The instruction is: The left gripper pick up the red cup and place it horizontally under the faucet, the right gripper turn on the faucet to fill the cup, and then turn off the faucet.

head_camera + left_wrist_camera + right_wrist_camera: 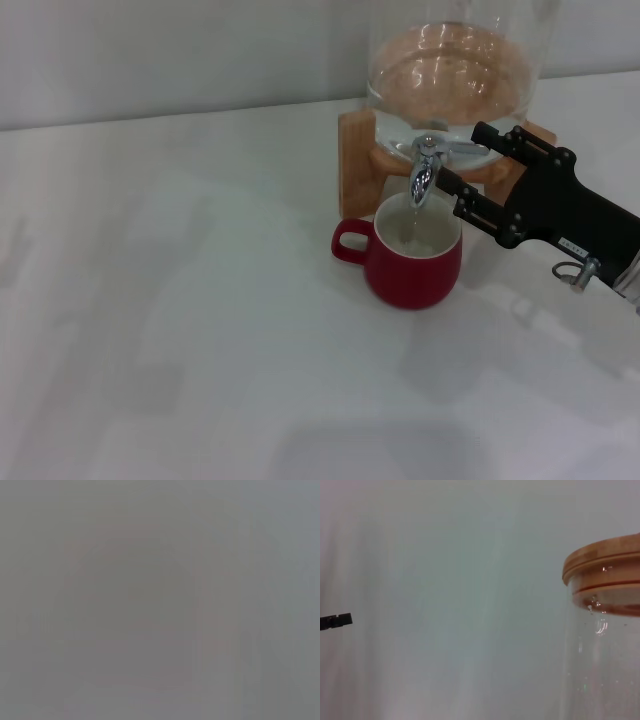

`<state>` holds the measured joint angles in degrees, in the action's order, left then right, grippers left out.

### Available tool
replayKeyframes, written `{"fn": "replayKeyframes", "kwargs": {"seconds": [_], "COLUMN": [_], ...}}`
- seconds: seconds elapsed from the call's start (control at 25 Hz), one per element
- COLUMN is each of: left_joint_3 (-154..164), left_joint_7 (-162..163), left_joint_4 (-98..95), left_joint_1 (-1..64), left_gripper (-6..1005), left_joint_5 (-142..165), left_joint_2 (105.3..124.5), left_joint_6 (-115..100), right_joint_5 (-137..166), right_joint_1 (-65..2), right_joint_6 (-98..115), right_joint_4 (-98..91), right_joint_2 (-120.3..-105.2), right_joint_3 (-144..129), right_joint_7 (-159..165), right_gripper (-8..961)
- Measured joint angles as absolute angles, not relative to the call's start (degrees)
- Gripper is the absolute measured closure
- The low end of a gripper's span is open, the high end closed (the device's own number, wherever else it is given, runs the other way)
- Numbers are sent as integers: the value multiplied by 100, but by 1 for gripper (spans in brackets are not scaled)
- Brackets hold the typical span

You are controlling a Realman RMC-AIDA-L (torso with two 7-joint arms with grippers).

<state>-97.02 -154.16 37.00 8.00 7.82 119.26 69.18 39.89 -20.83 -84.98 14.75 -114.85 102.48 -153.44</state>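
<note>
The red cup point(415, 265) stands upright on the white table, its loop handle pointing left and its white inside showing. It sits directly under the spout of the chrome faucet point(424, 168). My right gripper point(462, 156) comes in from the right. It is open, with one finger above and one below the faucet's side lever, and I cannot tell whether they touch it. One black fingertip point(336, 621) shows at the edge of the right wrist view. My left gripper is out of view, and the left wrist view shows only plain grey.
The clear glass jar point(450, 70) holds water and rests on a wooden stand point(355, 160) behind the cup. Its wooden lid point(605, 562) shows in the right wrist view. White table point(180, 300) spreads to the left and front.
</note>
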Motion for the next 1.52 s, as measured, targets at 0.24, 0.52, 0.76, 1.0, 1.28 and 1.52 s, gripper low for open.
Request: {"fn": "replayKeyframes", "kwargs": {"seconds": [0.24, 0.52, 0.76, 1.0, 1.28, 1.52], "left_joint_3": [-9715, -9724, -9722, -9721, -9720, -9721], "left_joint_7": [-15416, -15416, -15416, -15416, -15416, -15416], "left_joint_4": [3703, 3735, 3745, 3746, 3753, 3753], "left_joint_1": [808, 808, 815, 818, 822, 833], "left_gripper": [146, 146, 146, 146, 146, 146], "left_joint_5": [779, 774, 766, 766, 768, 770], "left_joint_2": [11927, 11927, 11927, 11927, 11927, 11920], "left_joint_6": [6917, 6890, 6879, 6864, 6863, 6861], "right_joint_5": [3991, 3991, 3989, 3987, 4011, 4170], "right_joint_1": [-2054, -2025, -1967, -1930, -1881, -1880], "right_joint_6": [-8515, -8552, -8616, -8747, -8840, -8934], "right_joint_4": [1491, 1482, 1491, 1498, 1498, 1486], "right_joint_2": [-11464, -11439, -11415, -11382, -11353, -11343], "right_joint_3": [10242, 10189, 10110, 9996, 9865, 9850], "right_joint_7": [-15337, -15328, -15328, -15328, -15330, -15327], "right_gripper": [307, 309, 310, 311, 312, 313]}}
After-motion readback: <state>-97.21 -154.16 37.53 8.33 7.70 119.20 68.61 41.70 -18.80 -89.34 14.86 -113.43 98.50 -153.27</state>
